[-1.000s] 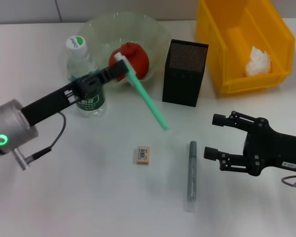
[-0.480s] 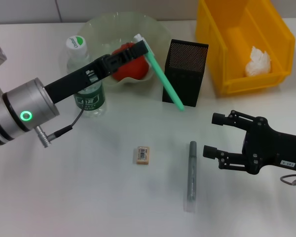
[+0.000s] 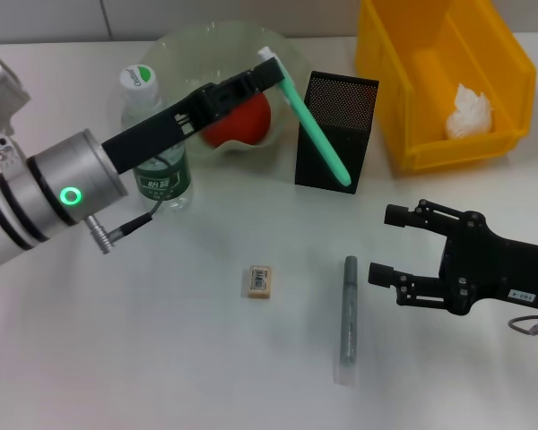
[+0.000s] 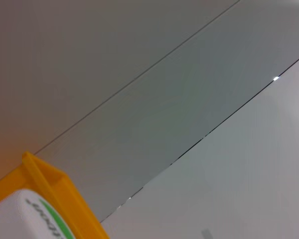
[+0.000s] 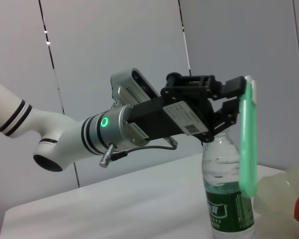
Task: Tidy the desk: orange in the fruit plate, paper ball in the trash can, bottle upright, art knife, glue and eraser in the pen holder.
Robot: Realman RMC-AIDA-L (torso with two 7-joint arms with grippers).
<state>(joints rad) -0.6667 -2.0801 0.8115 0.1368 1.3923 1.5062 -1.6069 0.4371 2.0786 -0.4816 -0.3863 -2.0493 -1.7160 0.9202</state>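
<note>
My left gripper is shut on the white end of the green art knife. The knife hangs slanted in the air, crossing in front of the black mesh pen holder. The right wrist view shows that gripper and the knife beside the upright bottle. The orange lies in the fruit plate, next to the bottle. The paper ball is inside the yellow trash can. The eraser and the grey glue lie on the desk. My right gripper is open, just right of the glue.
The pen holder stands between the fruit plate and the trash can along the far side of the white desk. The eraser and glue lie apart in the middle of the near half.
My left arm has swung right and farther back with the knife, from in front of the bottle and plate to the pen holder. The right arm has stayed put.
</note>
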